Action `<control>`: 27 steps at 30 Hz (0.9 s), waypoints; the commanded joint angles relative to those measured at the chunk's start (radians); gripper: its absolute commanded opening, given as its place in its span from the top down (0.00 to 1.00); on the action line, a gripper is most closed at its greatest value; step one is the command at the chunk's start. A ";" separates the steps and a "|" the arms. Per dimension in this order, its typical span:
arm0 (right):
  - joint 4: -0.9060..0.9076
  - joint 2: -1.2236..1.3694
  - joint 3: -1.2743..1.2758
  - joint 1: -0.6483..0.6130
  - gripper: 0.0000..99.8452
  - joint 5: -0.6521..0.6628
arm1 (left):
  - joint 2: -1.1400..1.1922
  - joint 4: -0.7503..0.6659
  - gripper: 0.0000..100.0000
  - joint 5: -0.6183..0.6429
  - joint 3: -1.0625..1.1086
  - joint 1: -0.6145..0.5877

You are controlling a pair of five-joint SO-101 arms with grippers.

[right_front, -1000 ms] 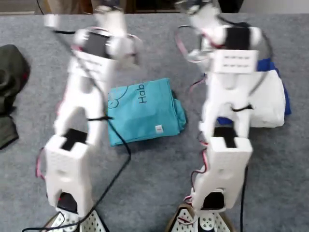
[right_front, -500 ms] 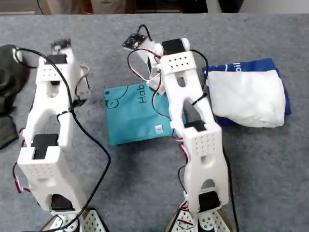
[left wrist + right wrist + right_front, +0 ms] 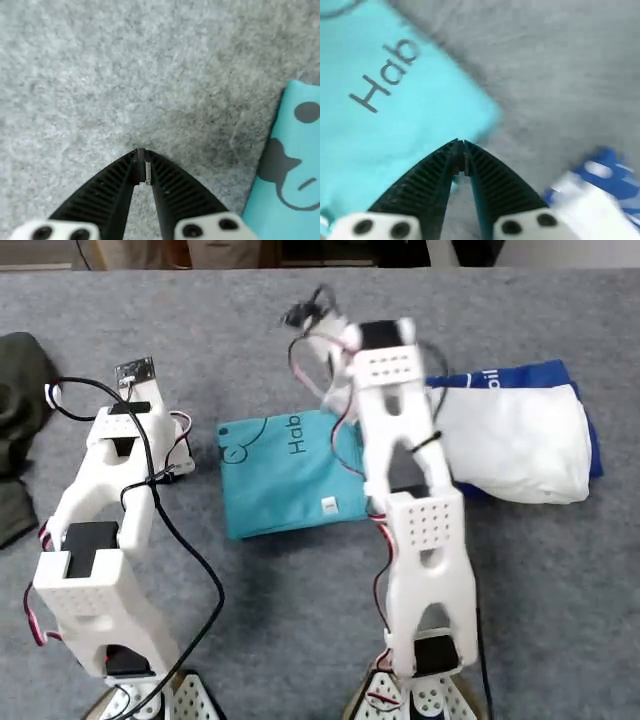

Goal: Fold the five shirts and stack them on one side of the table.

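grey table [image 3: 560, 590]; overhead, dark heap [image 3: 18, 400], perhaps shirts.

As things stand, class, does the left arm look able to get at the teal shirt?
Probably yes. The left gripper, shut, sits over bare table right beside the teal shirt, with nothing lying between them.

We log bright, even light from above. Soft shadow lies on the table [image 3: 560, 570] just beside the left gripper [image 3: 141, 156] and along the teal shirt [image 3: 290, 480].
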 commanded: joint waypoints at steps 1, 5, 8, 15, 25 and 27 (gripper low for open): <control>0.098 -0.125 -0.217 0.033 1.00 -0.003 | -0.027 -0.028 0.98 -0.008 -0.018 -0.003; 0.097 -0.205 -0.237 0.067 1.00 -0.009 | -0.027 -0.028 0.98 -0.008 -0.018 -0.003; 0.097 -0.306 -0.154 0.071 1.00 -0.008 | -0.027 -0.029 0.98 -0.008 -0.018 -0.003; 0.097 -0.699 0.432 0.067 1.00 -0.114 | -0.027 -0.071 0.98 -0.008 -0.017 -0.002; -0.285 -1.064 1.481 -0.082 1.00 -0.618 | -0.025 -0.075 0.98 -0.008 -0.017 0.000; -0.404 -1.064 1.550 -0.110 1.00 -0.760 | -0.025 -0.075 0.98 -0.008 -0.017 0.000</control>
